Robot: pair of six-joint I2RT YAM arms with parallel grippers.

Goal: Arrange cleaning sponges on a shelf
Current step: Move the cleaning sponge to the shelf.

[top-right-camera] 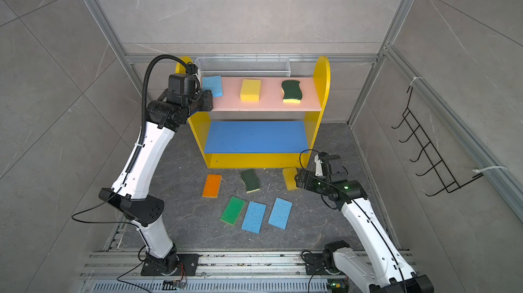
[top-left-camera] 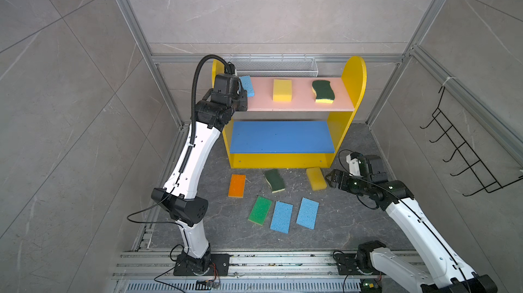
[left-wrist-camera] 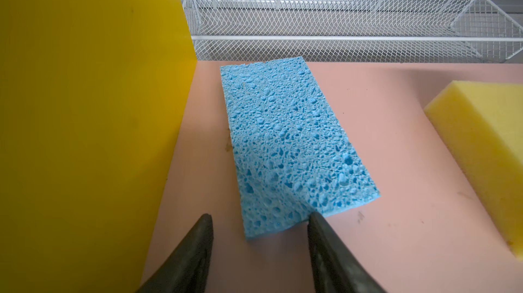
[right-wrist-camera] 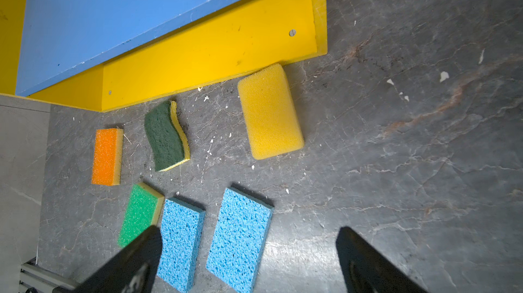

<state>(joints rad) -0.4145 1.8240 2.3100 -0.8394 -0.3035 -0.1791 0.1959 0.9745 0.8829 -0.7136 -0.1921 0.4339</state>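
Item: shelf [top-left-camera: 353, 85]. Pink upper board [left-wrist-camera: 396, 164] carries three sponges: light blue sponge [left-wrist-camera: 291, 141] at the nine-o'clock end, plain yellow sponge [top-left-camera: 282, 90] at centre, wavy green sponge [top-left-camera: 323, 91] toward three o'clock. Left gripper [left-wrist-camera: 259, 218]: jaws parted at the blue one's near edge, holding nothing (placement judged all but finished). Right gripper [right-wrist-camera: 249, 230]: spread wide, empty, beside the floor yellow sponge [right-wrist-camera: 270, 113]. Six sponges lie at the shelf's six o'clock. Next: left backs clear; right lowers squarely astride its yellow block.
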